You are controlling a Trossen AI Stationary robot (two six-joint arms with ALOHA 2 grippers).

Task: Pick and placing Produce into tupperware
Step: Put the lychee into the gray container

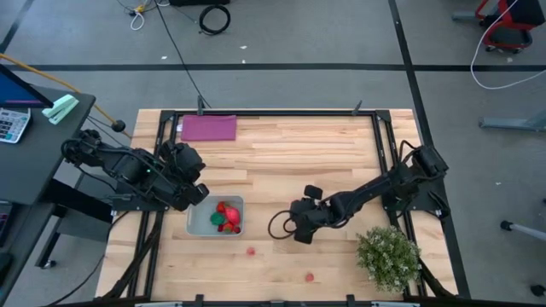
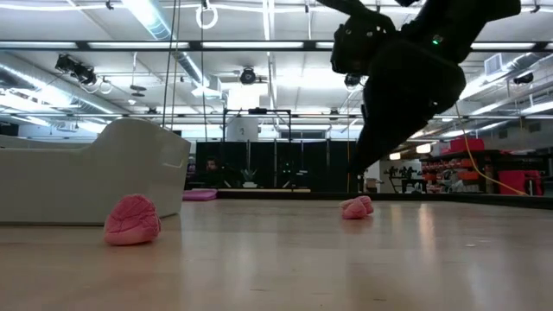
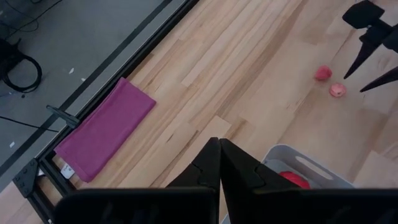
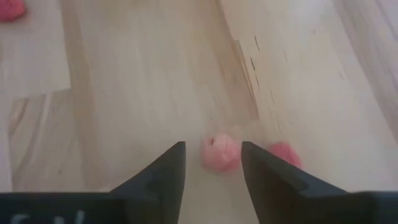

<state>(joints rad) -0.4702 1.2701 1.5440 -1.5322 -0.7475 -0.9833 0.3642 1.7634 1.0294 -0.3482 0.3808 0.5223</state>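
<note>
Between your right gripper's spread fingers lies a round pink produce piece with no clear long axis; your left gripper is closed.

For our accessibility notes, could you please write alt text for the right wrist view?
The right gripper, fingers open, points down at a small pink produce piece lying on the wooden table between its fingertips. A second pink piece lies just beside it, and a third shows at the picture's edge.
</note>
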